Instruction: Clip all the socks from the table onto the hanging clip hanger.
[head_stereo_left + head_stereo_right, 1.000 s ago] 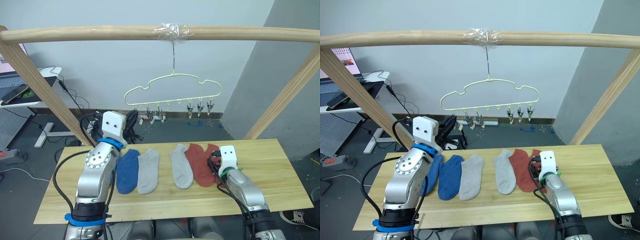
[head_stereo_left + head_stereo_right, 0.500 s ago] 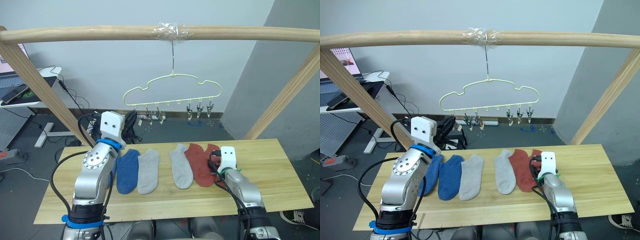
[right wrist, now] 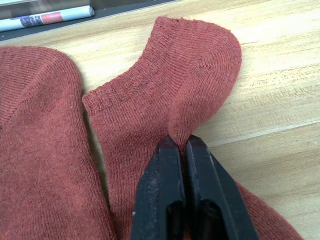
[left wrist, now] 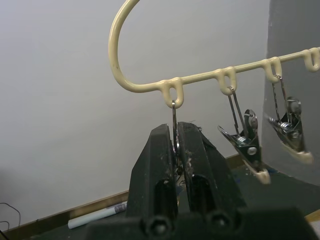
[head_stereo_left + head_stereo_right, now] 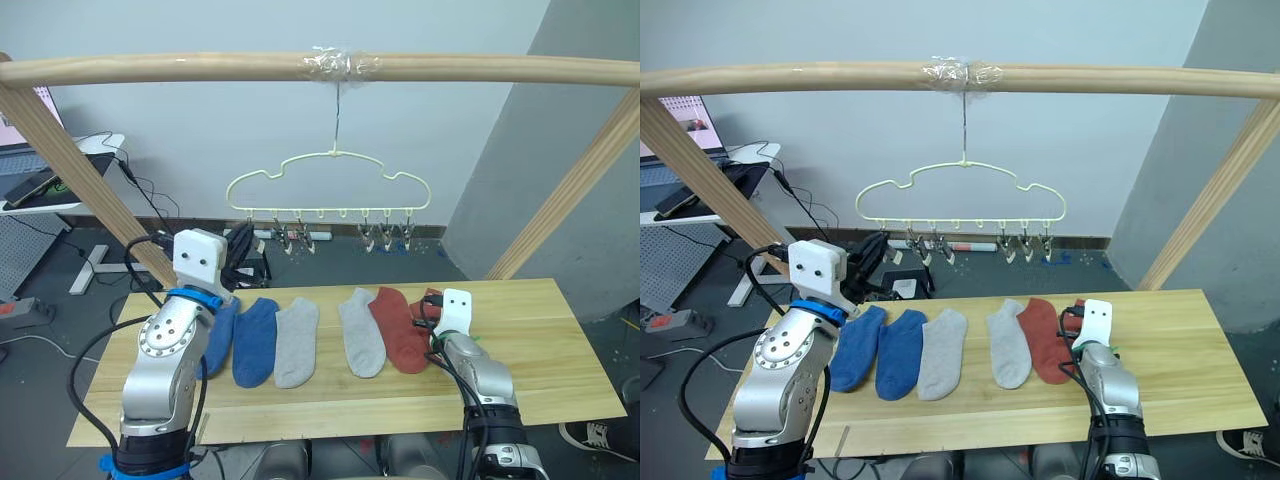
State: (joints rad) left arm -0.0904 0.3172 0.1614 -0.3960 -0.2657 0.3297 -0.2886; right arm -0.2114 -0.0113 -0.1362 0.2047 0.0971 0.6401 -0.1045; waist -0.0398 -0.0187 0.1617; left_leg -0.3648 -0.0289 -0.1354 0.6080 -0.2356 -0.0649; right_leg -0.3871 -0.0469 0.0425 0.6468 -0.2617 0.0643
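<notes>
Six socks (image 5: 940,352) lay in a row on the tabletop (image 5: 1180,345). Left pincer (image 4: 176,142) had closed on a clip (image 4: 174,125) of the clip hanger (image 5: 328,180); right pincer (image 3: 180,148) pinched a rust-red sock (image 3: 165,95).

We are seeing silver metal arms carrying white camera boxes with two dark dots. Black cables are looping along them; blue bands are ringing the left arm. Both grippers are showing scuffed black fingers (image 4: 195,160) with screws at the base.
</notes>
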